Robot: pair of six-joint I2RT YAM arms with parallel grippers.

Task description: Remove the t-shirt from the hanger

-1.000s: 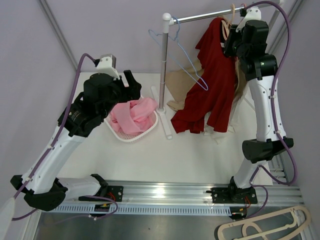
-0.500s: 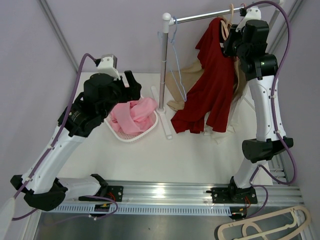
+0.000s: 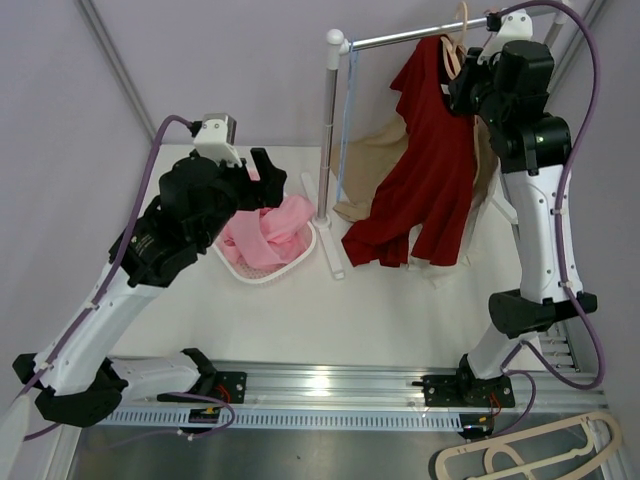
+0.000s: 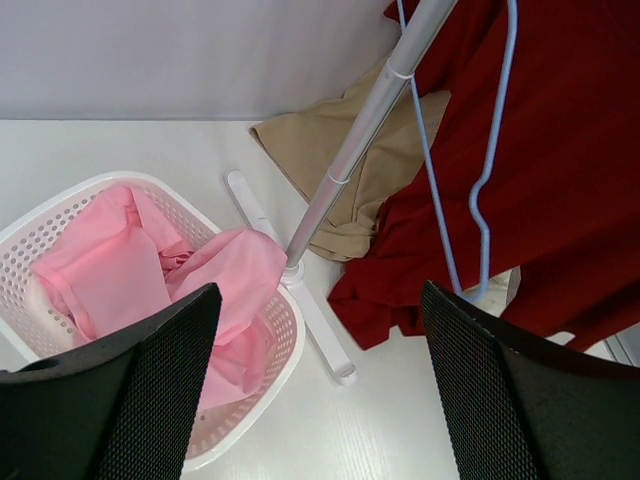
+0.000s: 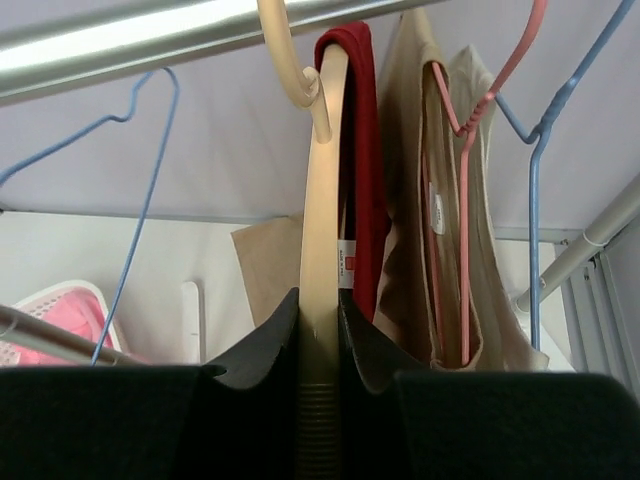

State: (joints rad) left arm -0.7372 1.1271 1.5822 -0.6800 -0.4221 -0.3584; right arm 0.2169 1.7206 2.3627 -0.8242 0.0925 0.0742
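A red t-shirt [image 3: 425, 170] hangs on a cream hanger [image 3: 455, 50] from the metal rail [image 3: 410, 35] at the back right. Its lower part drapes down to the table. My right gripper [image 3: 462, 85] is shut on the hanger's shoulder just below its hook. In the right wrist view the cream hanger [image 5: 322, 200] sits between the closed fingers, with the red t-shirt [image 5: 358, 150] over it. My left gripper [image 3: 262, 175] is open and empty, held above the basket's far edge. In the left wrist view the red t-shirt [image 4: 560, 150] is ahead on the right.
A white basket [image 3: 290, 268] holds pink clothes [image 3: 265, 235] left of the rack's pole [image 3: 333, 120]. An empty blue wire hanger [image 3: 345, 110] hangs beside the pole. A beige garment [image 5: 490, 280] on a pink hanger [image 5: 462, 200] hangs behind the red shirt. Another cream hanger [image 3: 530, 455] lies at the near right.
The blue wire hanger has swung from spread out to edge-on beside the pole. Both arms have risen slightly. The right gripper's hold on the cream hanger is unchanged.
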